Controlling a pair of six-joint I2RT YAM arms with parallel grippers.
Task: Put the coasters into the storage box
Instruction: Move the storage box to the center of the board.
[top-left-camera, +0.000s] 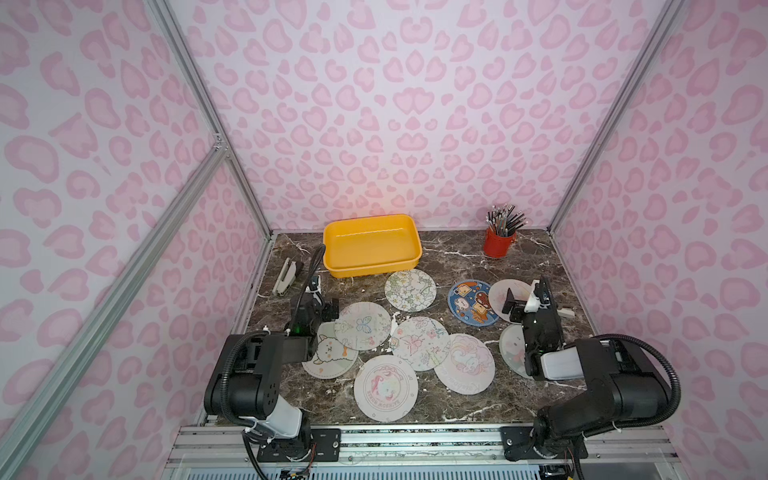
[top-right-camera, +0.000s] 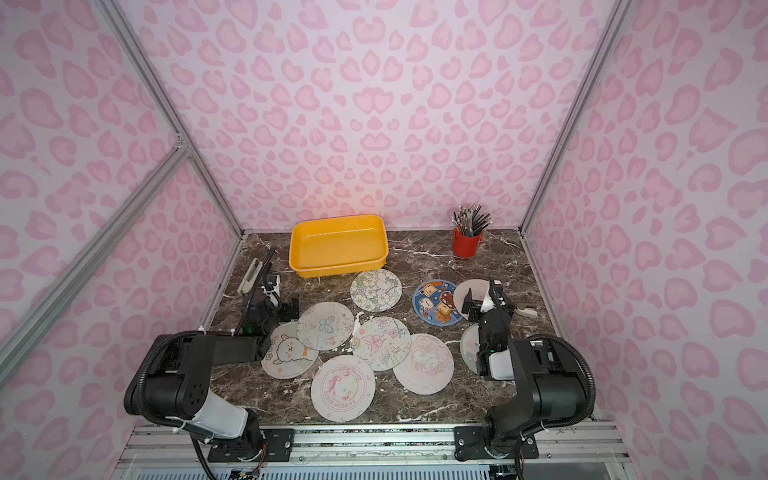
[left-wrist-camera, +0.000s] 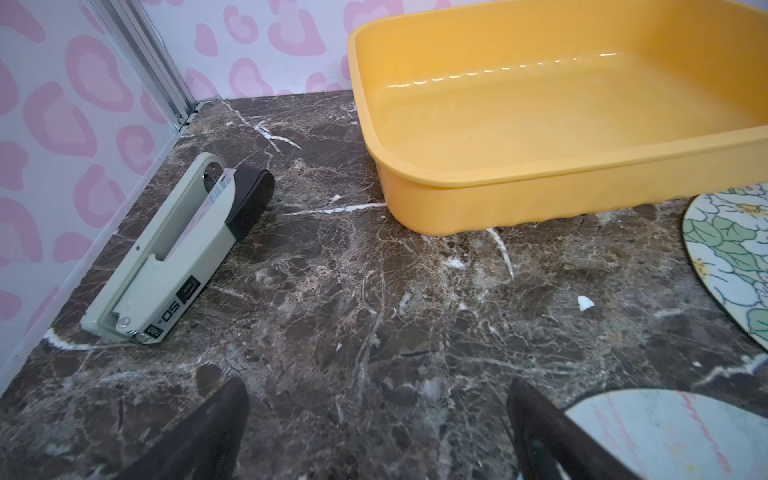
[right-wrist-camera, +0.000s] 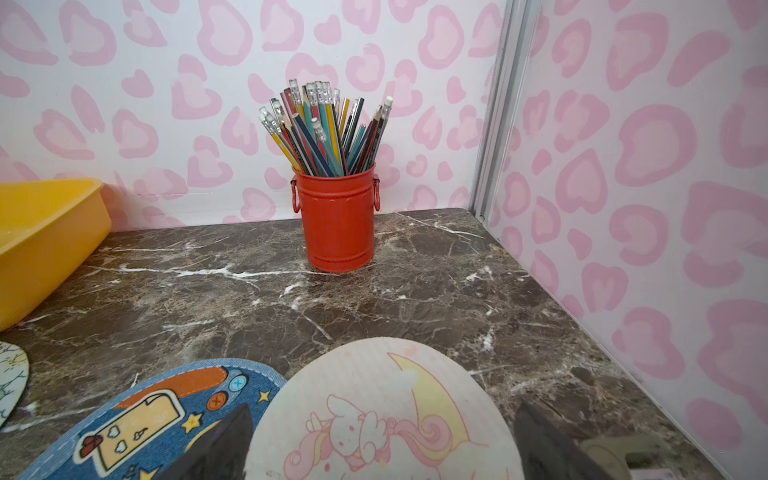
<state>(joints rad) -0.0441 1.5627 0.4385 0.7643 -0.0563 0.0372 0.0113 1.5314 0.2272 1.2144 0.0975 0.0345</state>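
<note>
My right gripper (right-wrist-camera: 384, 409) has its jaws spread wide and holds nothing. It hovers low over the moon coaster (right-wrist-camera: 374, 374), a pale disc printed with a winged pony, with one finger to each side of it. My left gripper (left-wrist-camera: 378, 384) is likewise spread and empty. It is above the bare marble table (left-wrist-camera: 332, 270), with the rim of the butterfly coaster (top-left-camera: 362, 326) just beside one finger.

Take the table as a clock face with twelve at the back wall. The moon coaster lies at three o'clock, its edge meeting the blue toast coaster (top-left-camera: 473, 302). The other coasters (top-left-camera: 385, 388) lie flat from the centre toward six, several overlapping. The floral coaster (top-left-camera: 410, 289) sits nearest the storage box (top-left-camera: 374, 266). That yellow box stands empty at twelve, so no disc is stored yet. A red pencil cup (top-left-camera: 497, 243) stands at one o'clock and a stapler (top-left-camera: 286, 276) at ten.

These are the risks as I judge them. The discs are thin and lie flush on hard stone, so my fingers may skid over a rim and close on nothing. Sliding the moon coaster could drag the blue one with it. Overlapped discs may lift in pairs and then drop. A small grey item (right-wrist-camera: 615, 453) just beside my right finger could be knocked.
</note>
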